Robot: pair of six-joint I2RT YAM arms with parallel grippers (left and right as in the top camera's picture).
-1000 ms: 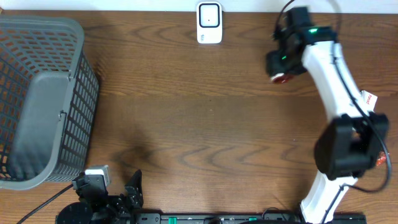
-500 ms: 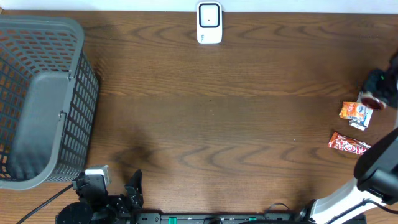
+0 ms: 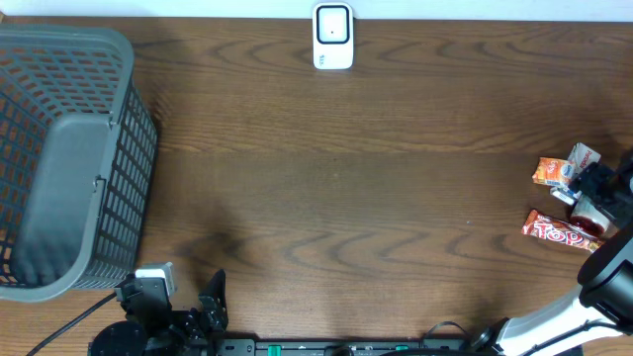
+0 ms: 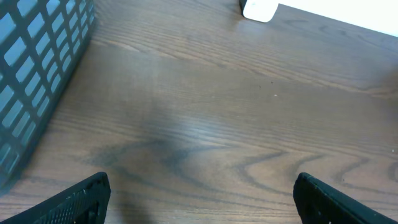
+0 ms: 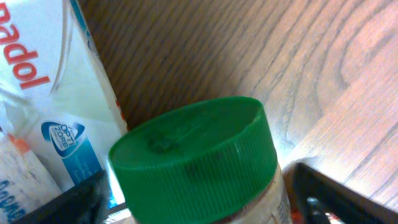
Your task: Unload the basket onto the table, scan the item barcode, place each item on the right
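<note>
1. Overhead: your right fingers [image 3: 597,184] sit over the jar [image 3: 590,210] at the desk's [image 3: 396,198] right edge, beside an orange packet [image 3: 551,171] and well apart from the scanner [image 3: 332,37].
2. Left wrist: your left fingers [image 4: 81,198] are spread wide, empty.
3. Right wrist: the fingers are released either side of the green-capped jar.

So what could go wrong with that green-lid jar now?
1. The right gripper is open with the green-lid jar between its fingers. If it swings sideways instead of backing straight off, a finger might tip the jar.
2. The jar sits right beside the white box, so a bump could shove the box too.
3. The orange packet and red bar lie close by, so the next grab might catch the wrong one.
</note>
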